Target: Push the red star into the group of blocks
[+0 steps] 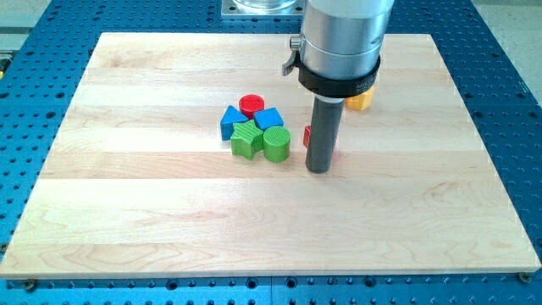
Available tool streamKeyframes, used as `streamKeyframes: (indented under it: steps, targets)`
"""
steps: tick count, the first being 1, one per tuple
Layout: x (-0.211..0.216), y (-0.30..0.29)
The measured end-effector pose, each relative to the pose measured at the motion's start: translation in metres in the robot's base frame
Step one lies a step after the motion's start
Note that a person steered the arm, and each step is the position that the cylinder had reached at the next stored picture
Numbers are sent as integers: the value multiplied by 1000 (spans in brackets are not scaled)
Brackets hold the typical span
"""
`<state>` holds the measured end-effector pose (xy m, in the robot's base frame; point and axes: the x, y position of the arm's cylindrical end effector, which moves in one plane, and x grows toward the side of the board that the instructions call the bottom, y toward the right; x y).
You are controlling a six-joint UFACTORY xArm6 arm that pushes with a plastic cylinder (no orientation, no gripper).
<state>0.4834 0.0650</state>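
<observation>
— Where did our tip sit?

— On the desk, right against the red star, which it mostly hid. We carried no claw, only the rod.

— And the group?

— Just to the view's left: a red cylinder, two blue blocks, a green star, a green cylinder. A yellow block peeked out behind our arm.

The board is pale wood with a smooth matt grain, it lies on a blue metal table full of small holes, the painted blocks look matt, and the arm's silver housing shines like brushed metal.
</observation>
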Motion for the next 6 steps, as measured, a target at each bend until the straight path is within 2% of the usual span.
streamKeyframes:
  steps: [1, 3, 4, 5, 6]
  targets:
    - [-3, 53]
    - [-35, -20]
    - [-35, 16]
    - [-52, 106]
    - [-118, 162]
